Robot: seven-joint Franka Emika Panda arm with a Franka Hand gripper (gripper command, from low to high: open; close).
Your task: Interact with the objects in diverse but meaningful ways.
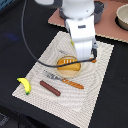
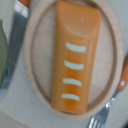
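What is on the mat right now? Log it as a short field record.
surface: pale placemat
centre: orange-brown bun with white stripes lying on a round wooden plate
cutlery: orange-handled fork beside the plate; knife on its other side
loose food: banana and sausage toward the exterior view's left
arm: above the plate, hiding part of it
tool: open gripper, visible in the exterior view
background: grey pot on a brown board

This looks like a robot lab staged as a play kitchen; a white robot arm (image 1: 80, 25) with a black cable (image 1: 30, 47) fills the upper middle of the exterior view; below it a cream woven placemat (image 1: 95, 95) on a black tabletop (image 1: 115, 90) carries toy food and cutlery; a grey pot (image 1: 122, 17) sits upper right.
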